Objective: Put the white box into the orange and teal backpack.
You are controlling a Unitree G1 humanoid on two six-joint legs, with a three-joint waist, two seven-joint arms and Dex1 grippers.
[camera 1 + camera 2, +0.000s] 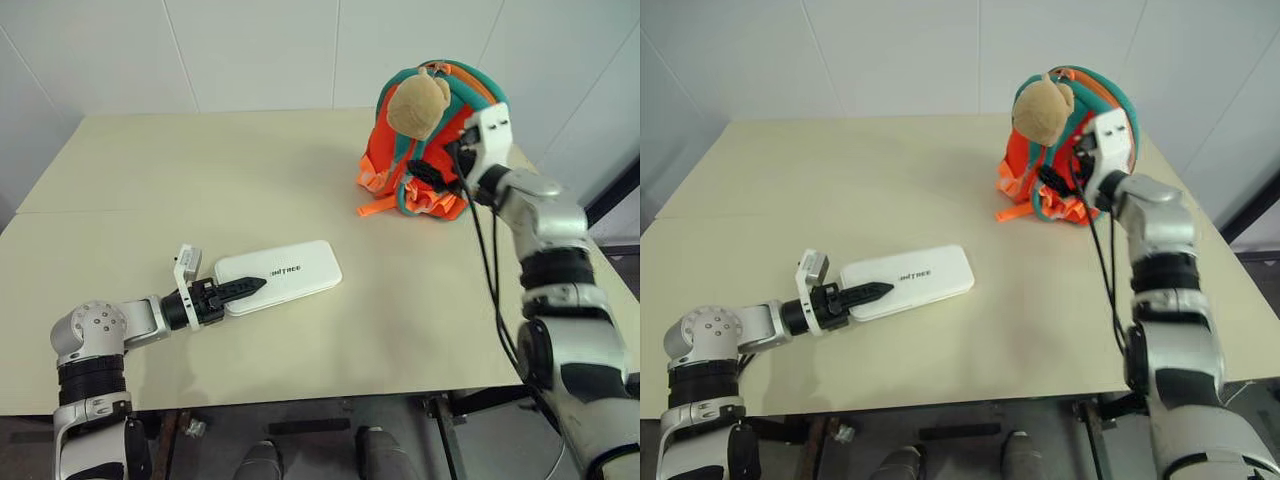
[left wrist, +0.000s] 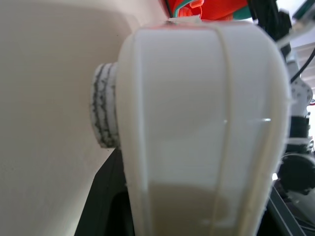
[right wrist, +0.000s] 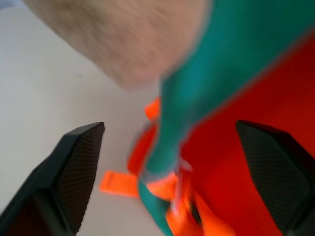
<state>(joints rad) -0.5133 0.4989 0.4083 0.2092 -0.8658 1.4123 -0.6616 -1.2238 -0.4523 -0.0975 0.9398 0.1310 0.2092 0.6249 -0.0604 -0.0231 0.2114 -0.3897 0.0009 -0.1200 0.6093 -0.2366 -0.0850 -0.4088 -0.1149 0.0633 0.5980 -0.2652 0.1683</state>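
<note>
The white box [image 1: 290,270] lies flat on the table [image 1: 200,180], near the front and left of centre. My left gripper [image 1: 252,286] is shut on the box's near-left end, one black finger lying along its top. The left wrist view looks close along the box [image 2: 197,123]. At the back right the orange and teal backpack [image 1: 380,150] stands upright with its tan plush toy [image 1: 415,105] on the front. My right gripper [image 1: 432,172] is open against the backpack's front. In the right wrist view its fingers [image 3: 78,162] stand wide apart around a teal strap [image 3: 197,98].
An orange strap end [image 1: 378,208] trails from the backpack onto the table. White walls rise close behind the table's far edge. A bare stretch of tabletop separates the box from the backpack.
</note>
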